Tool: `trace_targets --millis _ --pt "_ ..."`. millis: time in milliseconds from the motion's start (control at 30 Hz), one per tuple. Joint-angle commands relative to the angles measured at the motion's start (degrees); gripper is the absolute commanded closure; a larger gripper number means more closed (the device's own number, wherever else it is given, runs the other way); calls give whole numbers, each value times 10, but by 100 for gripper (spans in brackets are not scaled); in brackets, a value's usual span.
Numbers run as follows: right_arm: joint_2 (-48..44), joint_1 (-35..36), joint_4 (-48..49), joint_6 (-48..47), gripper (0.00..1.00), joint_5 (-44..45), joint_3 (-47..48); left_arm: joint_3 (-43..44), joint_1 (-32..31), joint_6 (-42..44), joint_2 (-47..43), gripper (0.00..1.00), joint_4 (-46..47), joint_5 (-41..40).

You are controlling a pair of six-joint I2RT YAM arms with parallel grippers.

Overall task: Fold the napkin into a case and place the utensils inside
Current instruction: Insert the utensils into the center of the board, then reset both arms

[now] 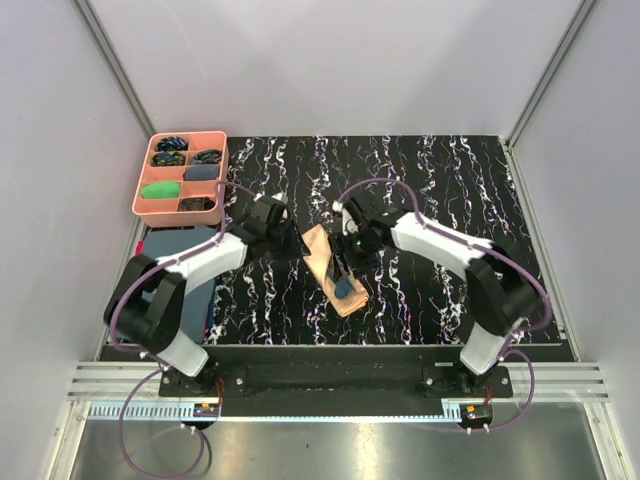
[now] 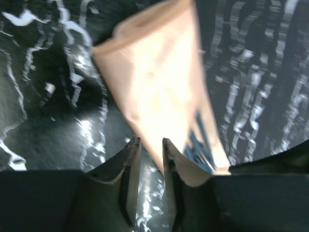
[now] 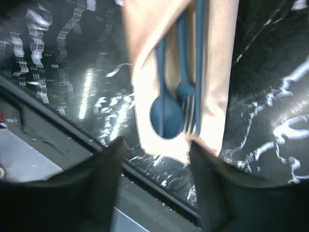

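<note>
Right wrist view, and the booth asks: where's the case?

Me: The case (image 3: 217, 72) lies flat on the desk (image 3: 72, 58) between my arms. The dark blue spoon (image 3: 164, 116) and fork (image 3: 189, 104) are tucked into its fold, heads showing. My right jaws stand wide apart over that end, clamping nothing. My left jaws are narrowly apart beside the fabric, empty.

Booth: Which step?

Me: The utensils look placed, so I'd say it's nearly done. The next move calls for lifting clear without snagging the cloth.

lab cell: white panels (image 1: 330, 60), aluminium rail (image 1: 110, 385)
</note>
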Motion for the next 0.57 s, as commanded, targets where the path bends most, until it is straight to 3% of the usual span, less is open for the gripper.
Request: trace_targets --millis 0,133,333,533 --pt "-145 -8 -15 32 28 42 -9 -24 -34 27 -99 68 28 21" --pt "-242 -15 14 74 1 121 -72 -49 -121 32 -189 61 35 -9" --pt "-369 -17 72 170 0 230 -191 -81 -220 28 -272 57 71 -55" --pt "-471 -17 161 208 0 216 -274 -85 -240 35 -320 56 73 -41"
